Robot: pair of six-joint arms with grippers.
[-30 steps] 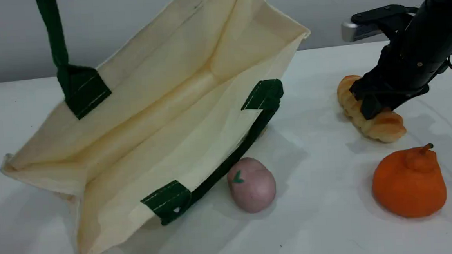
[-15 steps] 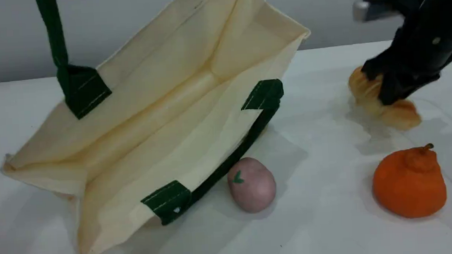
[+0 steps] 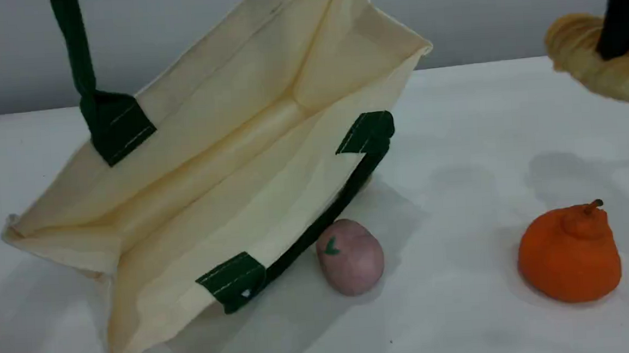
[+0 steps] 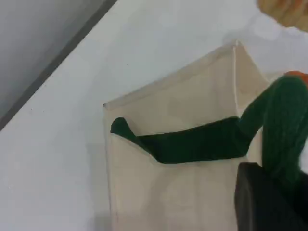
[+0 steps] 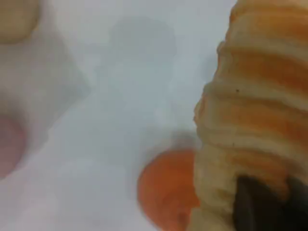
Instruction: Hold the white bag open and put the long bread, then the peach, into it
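The white bag (image 3: 225, 149) lies tilted on the table with its mouth facing the camera. One green handle (image 3: 74, 44) is pulled taut toward the top edge. In the left wrist view that green handle (image 4: 284, 120) runs into my left gripper (image 4: 272, 192), which is shut on it above the white bag (image 4: 168, 192). My right gripper (image 3: 619, 32) is shut on the long bread (image 3: 594, 66), which hangs well above the table at the far right. The right wrist view shows the ridged long bread (image 5: 260, 96) held at my fingertip (image 5: 255, 207). The peach (image 3: 351, 264) rests against the bag's lower handle.
An orange pear-shaped fruit (image 3: 569, 256) with a stem sits at the front right, directly below the lifted bread in the right wrist view. The bag's lower handle (image 3: 317, 225) hangs along the bag's rim. A blurred beige shape (image 5: 17, 17) shows in the right wrist view's corner.
My right gripper has closed on the long bread and lifted it off the table, up and to the right. The bag, peach and orange fruit have not moved.
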